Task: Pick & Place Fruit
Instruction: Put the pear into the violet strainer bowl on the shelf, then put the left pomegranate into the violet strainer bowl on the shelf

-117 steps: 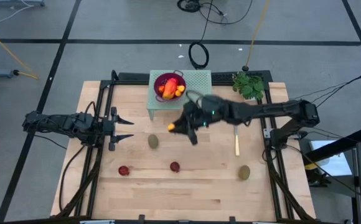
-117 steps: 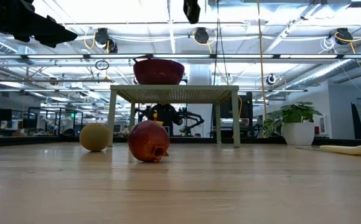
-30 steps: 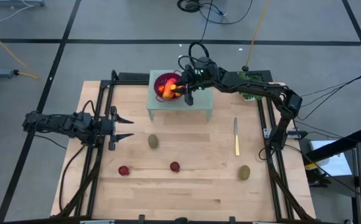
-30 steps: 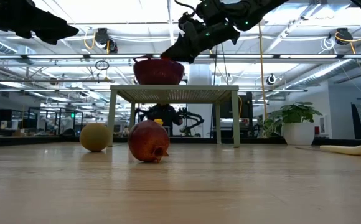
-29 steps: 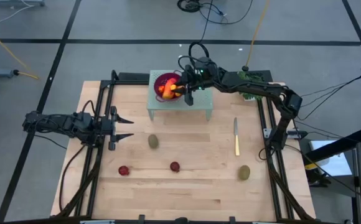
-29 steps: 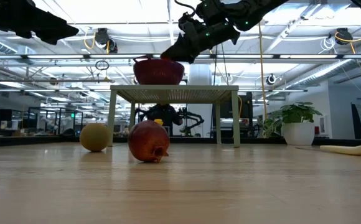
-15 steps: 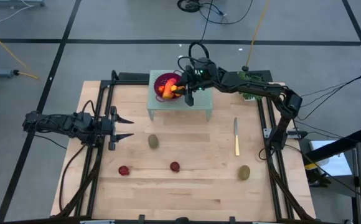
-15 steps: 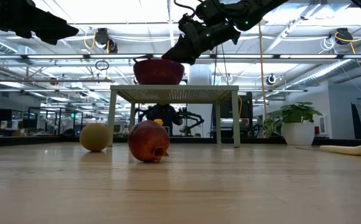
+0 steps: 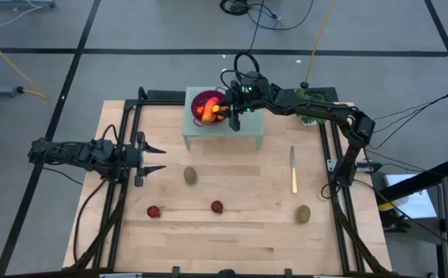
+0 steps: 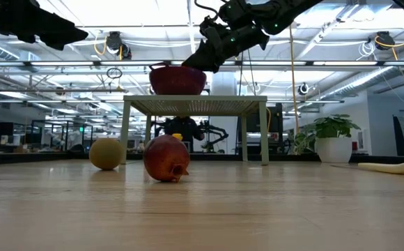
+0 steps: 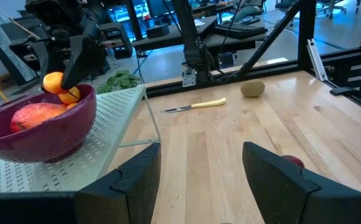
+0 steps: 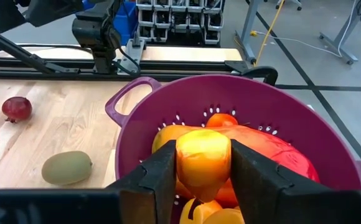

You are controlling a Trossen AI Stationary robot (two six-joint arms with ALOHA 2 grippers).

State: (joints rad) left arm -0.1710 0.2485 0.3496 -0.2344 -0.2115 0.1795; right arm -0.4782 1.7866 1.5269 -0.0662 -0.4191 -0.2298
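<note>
On the near part of the table (image 9: 232, 239) lie two dark red balls (image 9: 154, 211) and two brown-green ovals (image 9: 190, 176). The left end effector (image 9: 156, 159) waits released at the left edge. Farther back, the right end effector (image 12: 202, 163) grasps a small orange fruit (image 12: 203, 158) over the purple bowl (image 12: 280, 124), which holds the red-orange oblong (image 12: 261, 143).

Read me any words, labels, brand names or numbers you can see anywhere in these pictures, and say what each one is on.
None can be read: the purple bowl, the fruit, the knife and the wooden table show no lettering.
Any signs in the room behind, seen in the low view, are too small to make out.
</note>
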